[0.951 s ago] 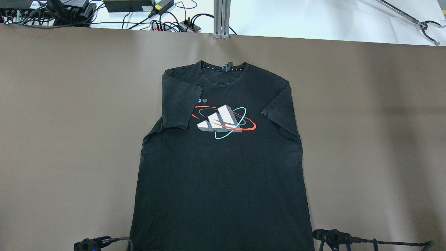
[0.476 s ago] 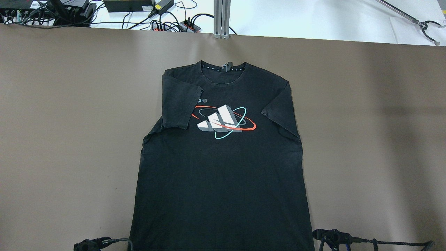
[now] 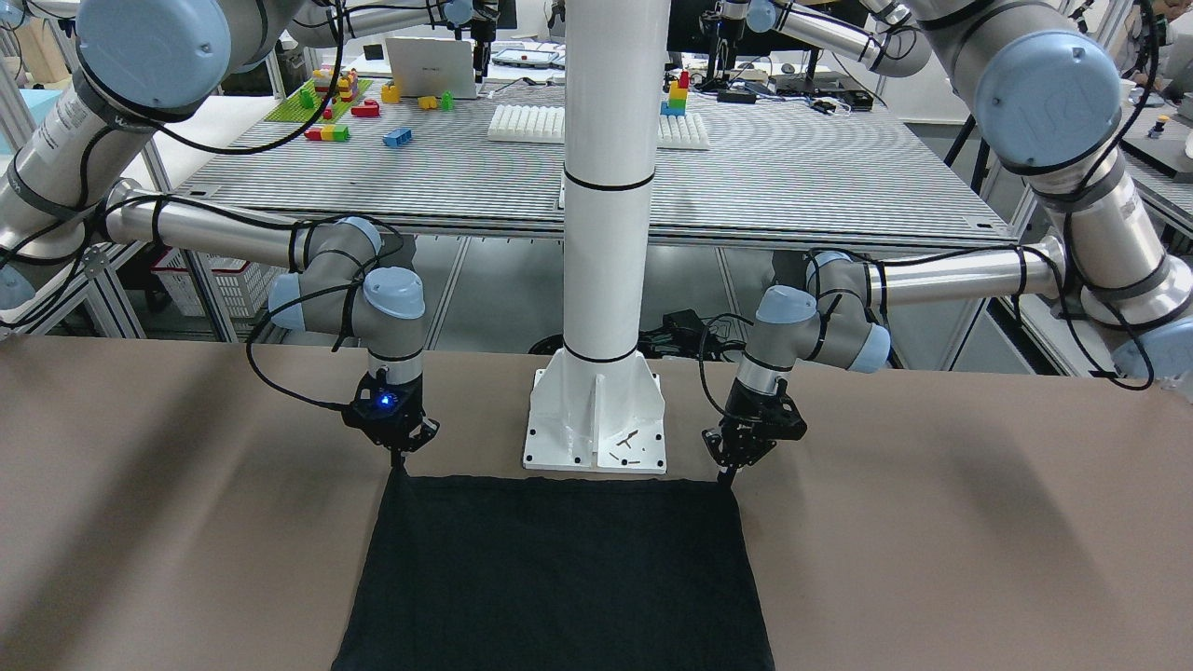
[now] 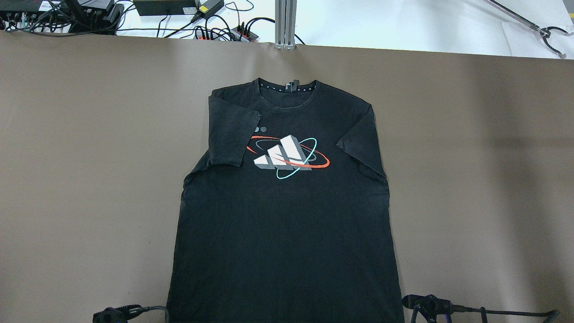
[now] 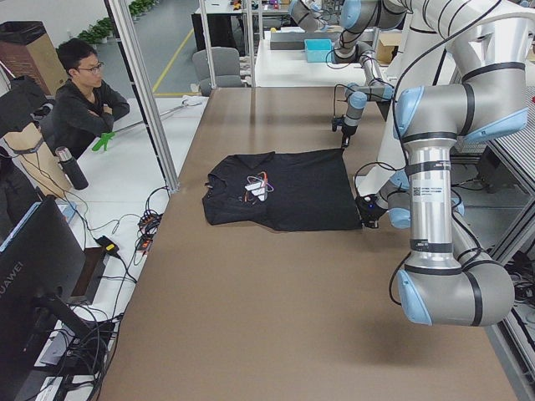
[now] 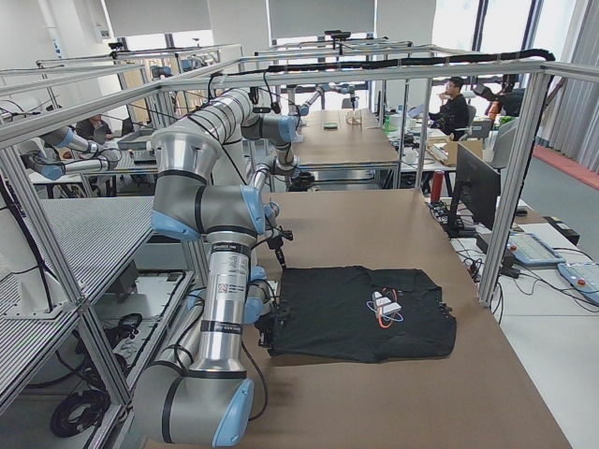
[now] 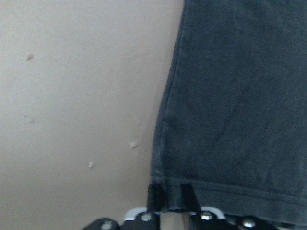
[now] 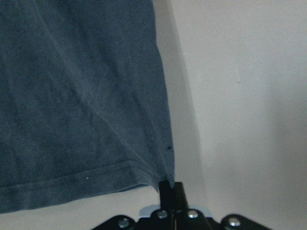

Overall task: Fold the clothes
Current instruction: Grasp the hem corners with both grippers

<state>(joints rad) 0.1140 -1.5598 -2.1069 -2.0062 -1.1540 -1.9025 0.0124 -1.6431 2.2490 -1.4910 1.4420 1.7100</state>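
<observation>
Black fingertips of the left gripper (image 3: 726, 475) stand narrow with one near hem corner of the black T-shirt (image 4: 287, 224) pinched between them, and the right gripper (image 3: 399, 461) presses its fingers together on the other hem corner. Since one second ago the shirt has not moved on the brown table (image 4: 471, 179): it lies nearly flat, print up, collar at the far side, and only the left gripper's fingers close. I judge that both grasps are just made and the right hem corner is already a little off the table.
</observation>
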